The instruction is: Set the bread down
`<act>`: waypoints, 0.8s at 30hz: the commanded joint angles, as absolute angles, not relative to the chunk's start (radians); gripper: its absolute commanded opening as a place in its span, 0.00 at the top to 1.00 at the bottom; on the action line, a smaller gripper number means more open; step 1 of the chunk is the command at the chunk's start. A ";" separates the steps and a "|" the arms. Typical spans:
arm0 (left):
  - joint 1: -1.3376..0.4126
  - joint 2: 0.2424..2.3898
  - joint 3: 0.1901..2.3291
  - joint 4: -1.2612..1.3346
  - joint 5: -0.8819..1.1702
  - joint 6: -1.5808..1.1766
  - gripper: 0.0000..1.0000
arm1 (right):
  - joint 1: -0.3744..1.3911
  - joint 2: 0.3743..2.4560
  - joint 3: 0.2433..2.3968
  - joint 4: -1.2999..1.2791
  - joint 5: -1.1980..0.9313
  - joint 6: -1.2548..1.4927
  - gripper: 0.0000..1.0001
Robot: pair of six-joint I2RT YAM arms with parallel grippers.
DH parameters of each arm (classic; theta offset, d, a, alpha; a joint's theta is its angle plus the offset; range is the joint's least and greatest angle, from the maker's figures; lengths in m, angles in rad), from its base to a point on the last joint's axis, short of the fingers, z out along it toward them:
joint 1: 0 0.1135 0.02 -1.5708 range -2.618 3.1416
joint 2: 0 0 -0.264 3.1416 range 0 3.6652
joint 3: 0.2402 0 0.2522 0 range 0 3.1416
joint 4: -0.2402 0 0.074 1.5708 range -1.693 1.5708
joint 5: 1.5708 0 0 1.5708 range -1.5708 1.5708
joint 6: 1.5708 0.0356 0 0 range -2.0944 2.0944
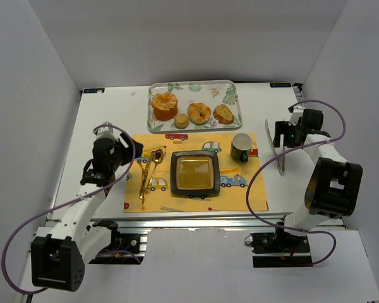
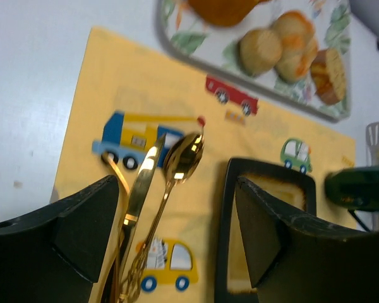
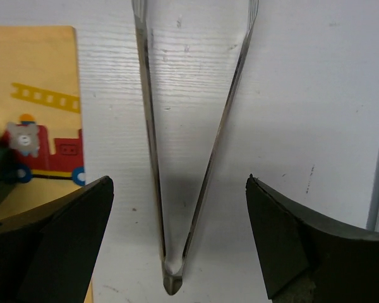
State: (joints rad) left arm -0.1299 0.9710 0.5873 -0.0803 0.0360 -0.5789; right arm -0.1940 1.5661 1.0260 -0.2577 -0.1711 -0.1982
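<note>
Evidently the right gripper [image 3: 178, 183] hangs wide open astride the tongs [image 3: 150, 126] near their hinge on the desk [image 3: 303, 95], probably to pick them up for lifting the bread [image 1: 198, 113]. It sits on the tray [image 1: 192, 84], well apart from the plate [image 1: 174, 173]. Over the cutlery [image 2: 177, 158] hovers the left gripper [image 2: 177, 183], also wide. The top and left wrist views show bread and plate together; only the right wrist view shows the tongs centred between the fingers.
</note>
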 commanded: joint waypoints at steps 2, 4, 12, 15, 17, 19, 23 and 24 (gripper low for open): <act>-0.126 0.855 0.534 -0.109 0.014 -0.649 0.16 | -0.149 1.654 1.039 -0.184 0.004 -0.184 0.11; -0.126 0.836 0.541 -0.138 -0.029 -0.629 0.16 | -0.149 1.699 1.051 -0.190 0.017 -0.181 0.11; -0.126 0.836 0.574 -0.196 -0.048 -0.606 0.16 | -0.144 1.825 1.065 -0.169 0.009 -0.195 0.30; -0.126 0.842 0.578 -0.192 -0.041 -0.607 0.16 | -0.144 1.851 1.077 -0.198 -0.055 -0.202 0.47; -0.124 0.847 0.592 -0.198 -0.044 -0.601 0.16 | -0.153 1.852 1.086 -0.230 -0.081 -0.212 0.59; -0.126 0.847 0.600 -0.206 -0.044 -0.595 0.16 | -0.158 1.821 1.095 -0.242 -0.115 -0.228 0.69; -0.124 0.844 0.607 -0.206 -0.037 -0.600 0.16 | -0.160 1.735 1.188 -0.341 -0.214 -0.364 0.74; -0.126 0.844 0.609 -0.201 -0.034 -0.603 0.16 | -0.158 1.724 1.225 -0.372 -0.306 -0.391 0.72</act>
